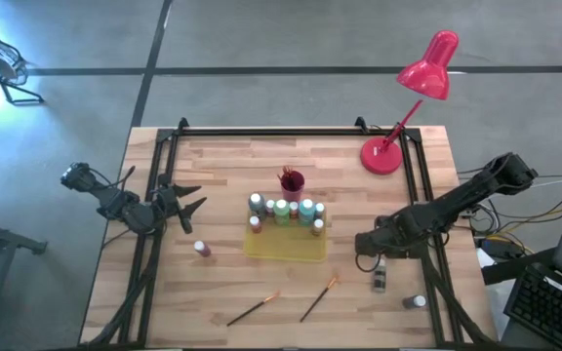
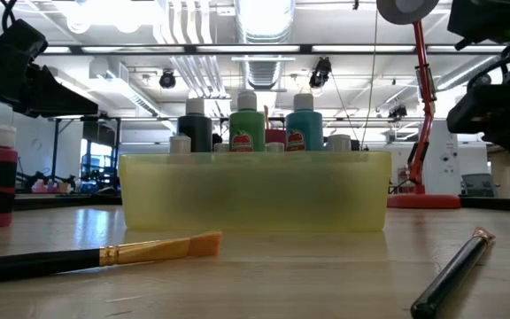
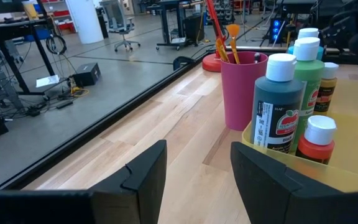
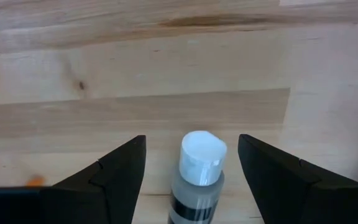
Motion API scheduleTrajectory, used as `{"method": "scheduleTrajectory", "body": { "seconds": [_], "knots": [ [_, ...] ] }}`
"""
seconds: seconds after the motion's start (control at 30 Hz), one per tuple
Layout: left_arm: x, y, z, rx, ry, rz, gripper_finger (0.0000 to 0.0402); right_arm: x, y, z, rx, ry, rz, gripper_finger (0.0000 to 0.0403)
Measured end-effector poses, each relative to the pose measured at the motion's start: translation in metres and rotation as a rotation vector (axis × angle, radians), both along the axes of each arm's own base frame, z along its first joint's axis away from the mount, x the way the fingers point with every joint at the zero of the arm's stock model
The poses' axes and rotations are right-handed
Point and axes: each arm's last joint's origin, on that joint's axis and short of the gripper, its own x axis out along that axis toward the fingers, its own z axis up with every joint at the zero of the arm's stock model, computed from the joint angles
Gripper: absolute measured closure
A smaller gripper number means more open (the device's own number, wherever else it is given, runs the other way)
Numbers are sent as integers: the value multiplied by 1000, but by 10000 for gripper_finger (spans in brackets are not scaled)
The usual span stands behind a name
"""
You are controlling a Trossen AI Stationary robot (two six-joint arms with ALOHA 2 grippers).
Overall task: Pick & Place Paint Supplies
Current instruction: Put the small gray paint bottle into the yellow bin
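The right end effector (image 4: 191, 180) hangs released over a grey bottle (image 4: 197, 177) lying on the worktop (image 1: 222, 166), fingers straddling it for a pickup toward the yellow tray (image 1: 286, 249), where other bottles (image 1: 283, 211) stand; the left end effector (image 1: 191, 200) waits released beside the tray.

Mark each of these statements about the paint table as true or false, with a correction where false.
1. Two brushes lie on the table in front of the yellow tray. True.
2. The right gripper is shut on a brush. False: its fingers stand open on either side of a white-capped grey bottle.
3. The magenta cup holds brushes. True.
4. The yellow tray is empty. False: several paint bottles stand in it.
5. The left gripper is open and empty. True.
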Motion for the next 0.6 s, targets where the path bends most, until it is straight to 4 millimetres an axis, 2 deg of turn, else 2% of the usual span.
{"method": "scheduleTrajectory", "body": {
  "seconds": [0.3, 0.6],
  "knots": [
    [0, 0, 0, 0, 0, 0, 217, 3, 2, -10, 12, 19, 16, 179],
    [0, 0, 0, 0, 0, 0, 217, 11, 8, -27, 70, 120, 87, 163]
  ]
}}
